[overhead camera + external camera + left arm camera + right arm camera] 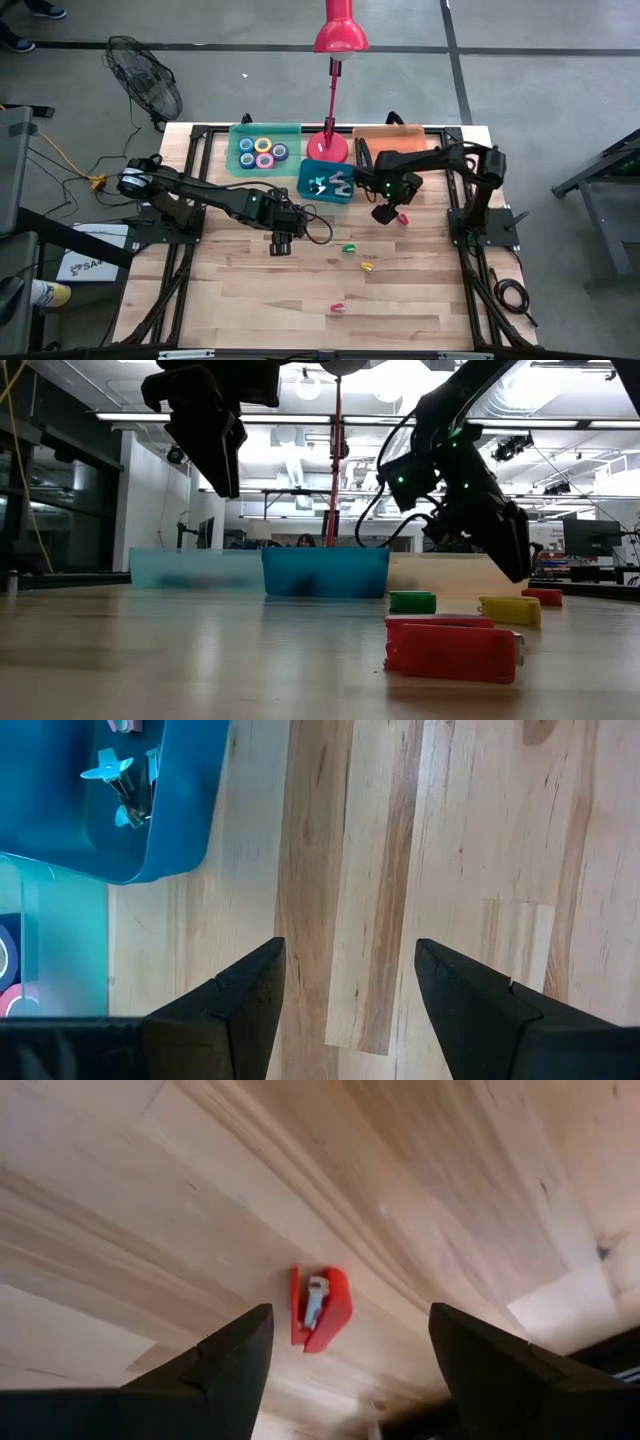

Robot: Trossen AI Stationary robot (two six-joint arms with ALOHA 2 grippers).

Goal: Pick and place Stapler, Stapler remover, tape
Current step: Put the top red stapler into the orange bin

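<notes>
Four small staplers are counted on the pale wooden table [240,290]: a red one [402,217] just beside the right gripper [383,213], a green one [349,248] and a yellow one [367,267] near the middle, and a red-pink one [338,308] nearest the front edge. In the low view the same four are seen as a large red block [452,650] in front, with the green [412,601], yellow [510,609] and far red [542,596] ones behind.

Three containers are lined along the back edge: a translucent teal tray [264,150] in which five ring-shaped tape rolls [263,150] are counted (blue, yellow, pink, purple), a deep blue plastic bin [325,182] holding pale staple removers [330,183] whose number cannot be told, and an orange tray [395,137] partly hidden by the right arm. A red desk lamp [332,100] is stood between the trays.

The right gripper is hung above the red stapler [320,1308] with its dark fingers [225,1370] spread wide and nothing held; the stapler is lying on the wood, apart from both fingers. The left gripper [280,243] is held over bare boards near the blue bin [140,810], its fingers [235,1010] parted and empty.

Open wood is left across the front half and the left side of the table; the staplers are well apart from each other.
</notes>
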